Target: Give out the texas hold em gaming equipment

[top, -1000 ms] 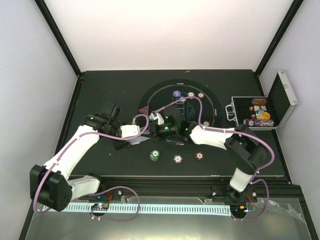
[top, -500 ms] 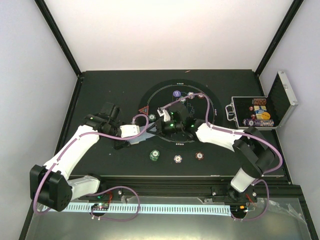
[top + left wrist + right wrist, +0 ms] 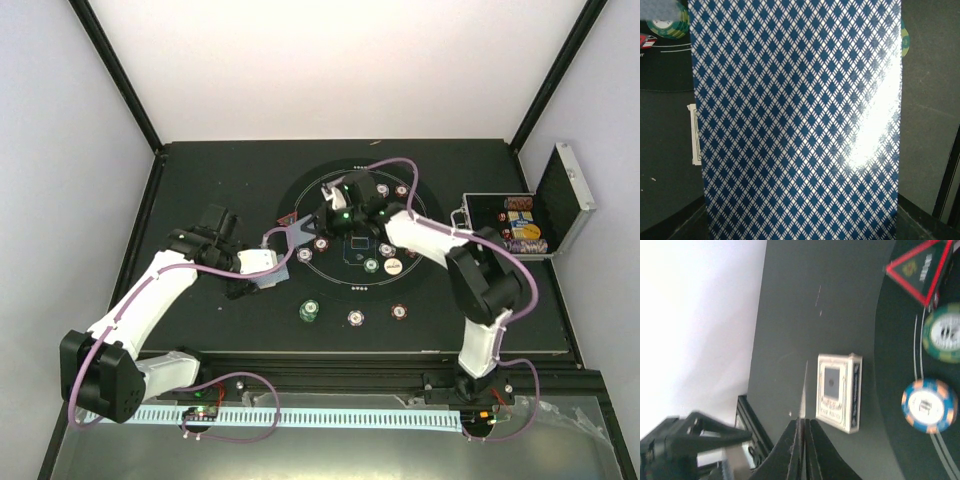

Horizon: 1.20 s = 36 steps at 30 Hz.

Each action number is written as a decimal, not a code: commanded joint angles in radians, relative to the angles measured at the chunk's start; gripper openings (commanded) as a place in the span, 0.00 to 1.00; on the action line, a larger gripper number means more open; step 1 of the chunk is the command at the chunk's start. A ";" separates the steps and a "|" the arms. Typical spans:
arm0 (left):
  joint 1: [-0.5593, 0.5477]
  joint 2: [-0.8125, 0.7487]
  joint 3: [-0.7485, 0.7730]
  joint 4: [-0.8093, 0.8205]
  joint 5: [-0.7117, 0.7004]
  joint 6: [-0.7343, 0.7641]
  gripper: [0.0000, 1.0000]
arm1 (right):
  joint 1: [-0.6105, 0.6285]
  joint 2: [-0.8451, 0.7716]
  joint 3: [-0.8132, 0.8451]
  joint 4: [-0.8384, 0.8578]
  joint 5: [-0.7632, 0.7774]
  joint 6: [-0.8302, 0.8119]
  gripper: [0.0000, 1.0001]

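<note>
In the left wrist view, a playing card with a blue diamond back (image 3: 795,125) fills the frame with my left fingers at its lower edges. From above, my left gripper (image 3: 268,268) sits left of the black mat (image 3: 430,225), shut on the cards. My right gripper (image 3: 804,421) is shut on a single card (image 3: 803,385) seen edge-on. From above, that card (image 3: 295,238) hangs over the mat's left rim beside the red triangle marker (image 3: 288,218). Green (image 3: 310,311), white (image 3: 356,317) and brown-red (image 3: 399,312) chips lie in a row in front of the mat.
Several more chips (image 3: 385,250) lie on the mat. A white card box (image 3: 837,397) lies on the table just left of the mat. The open silver case (image 3: 515,225) with chips stands at the right. The right arm reaches across the mat.
My right gripper closed on a card at the left gripper's cards, then swung away toward the mat's far left with it, uncovering chips on the mat. The left arm stayed put.
</note>
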 commanded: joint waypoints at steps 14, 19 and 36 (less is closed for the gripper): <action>0.014 -0.035 0.029 -0.054 0.020 -0.015 0.01 | -0.053 0.688 0.863 -0.344 -0.023 -0.072 0.09; 0.016 -0.047 0.022 -0.064 0.018 -0.008 0.02 | -0.057 0.710 0.911 -0.433 0.027 -0.117 0.13; 0.019 -0.049 0.027 -0.067 0.032 -0.020 0.02 | -0.028 -0.024 0.034 -0.037 0.050 -0.064 0.71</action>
